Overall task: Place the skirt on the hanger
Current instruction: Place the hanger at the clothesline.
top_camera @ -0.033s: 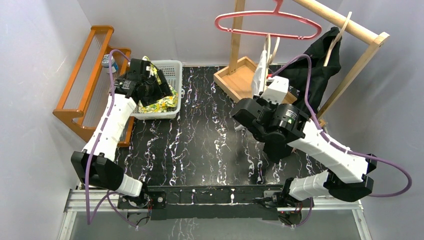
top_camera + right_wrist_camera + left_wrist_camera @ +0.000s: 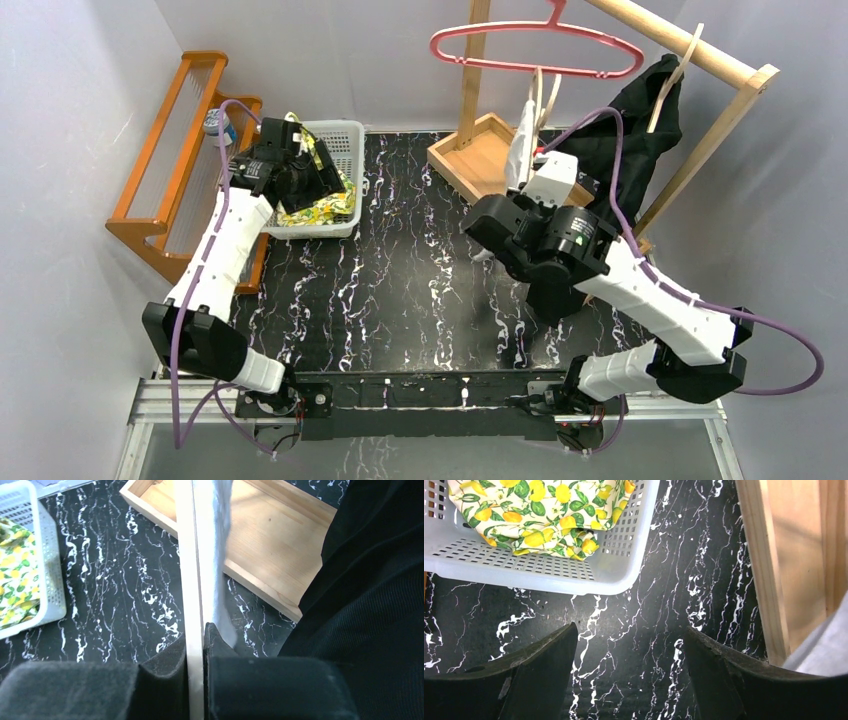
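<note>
Holding lemon-print cloth (image 2: 539, 515): white basket (image 2: 624, 565). Left pincer (image 2: 629, 680) apart, just beside basket. Right pincer (image 2: 196, 645) clamped on wooden hanger (image 2: 187, 555).

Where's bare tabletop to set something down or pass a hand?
Free: the table centre, bordered by the basket, the wooden stand base and the near mounting rail. Crowded: the right side, where the right claw grips the hanger beside the black garment; the basket corner, where the left claw hovers.

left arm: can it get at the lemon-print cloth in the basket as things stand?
Probably yes. The left gripper is open right by the basket, and the lemon-print cloth lies uncovered in it. The right gripper is shut on a pale wooden strip by the wooden tray, well clear.
</note>
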Robot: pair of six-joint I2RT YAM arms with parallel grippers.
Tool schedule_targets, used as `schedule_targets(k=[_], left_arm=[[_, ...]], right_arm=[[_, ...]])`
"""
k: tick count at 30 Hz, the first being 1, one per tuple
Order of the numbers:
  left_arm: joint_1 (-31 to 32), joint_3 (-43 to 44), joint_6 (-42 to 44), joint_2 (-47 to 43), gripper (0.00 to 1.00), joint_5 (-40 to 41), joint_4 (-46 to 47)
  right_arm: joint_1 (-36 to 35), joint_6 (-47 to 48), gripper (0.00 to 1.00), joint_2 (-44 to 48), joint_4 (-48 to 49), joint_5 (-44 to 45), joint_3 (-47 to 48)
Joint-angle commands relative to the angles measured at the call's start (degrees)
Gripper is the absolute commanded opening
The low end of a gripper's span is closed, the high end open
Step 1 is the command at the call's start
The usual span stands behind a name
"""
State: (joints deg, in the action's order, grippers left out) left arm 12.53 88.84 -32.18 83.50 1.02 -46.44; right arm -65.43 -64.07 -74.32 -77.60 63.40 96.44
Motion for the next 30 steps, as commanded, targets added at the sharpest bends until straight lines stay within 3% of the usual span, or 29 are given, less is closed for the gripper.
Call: schedule_targets(k=[1, 3, 6, 7, 12, 16, 23, 27, 30], left_arm=[[-0.3, -2.5, 1.7, -0.6, 0.76, 0.1, 0.0], [-0.3, -3.2, 1.9, -0.7, 0.77, 0.1, 0.0], [-0.4, -4.5, 2.4, -0.2, 0.77, 0.2, 0.1], [-0.3, -4.3, 2.5, 0.4, 0.77, 0.0, 0.1], [-0.3, -3.5, 3.4, 1.8, 0.77, 0.0, 0.1], [-0.4, -2.9, 3.8, 2.4, 0.77, 0.1, -0.1], [-0.5, -2.3, 4.0, 3.1, 0.78, 0.0, -0.1], [-0.5, -2.2, 4.1, 3.5, 0.78, -0.3, -0.2], [-0.4, -2.3, 4.0, 3.5, 0.78, -0.6, -0.2]], right_arm=[[5.8, 1.8, 0.0, -0.6, 5.7, 3.0, -1.8], [6.5, -0.7, 0.0, 0.1, 5.6, 1.9, -5.5], [7.0, 2.7, 0.0, -4.0, 2.2, 8.6, 7.9], [7.2, 5.2, 0.0, -4.2, 4.3, 10.3, 7.9], [8.0, 26.2, 0.0, -1.3, 24.7, 16.2, 5.5], [8.2, 44.9, 0.0, 3.3, 48.7, 19.0, -3.4], [9.1, 59.9, 0.0, 4.8, 65.8, 21.5, -8.9], [9.2, 60.1, 0.0, 3.8, 66.0, 20.0, -9.1], [10.4, 52.2, 0.0, 2.6, 57.6, 15.6, -7.3]])
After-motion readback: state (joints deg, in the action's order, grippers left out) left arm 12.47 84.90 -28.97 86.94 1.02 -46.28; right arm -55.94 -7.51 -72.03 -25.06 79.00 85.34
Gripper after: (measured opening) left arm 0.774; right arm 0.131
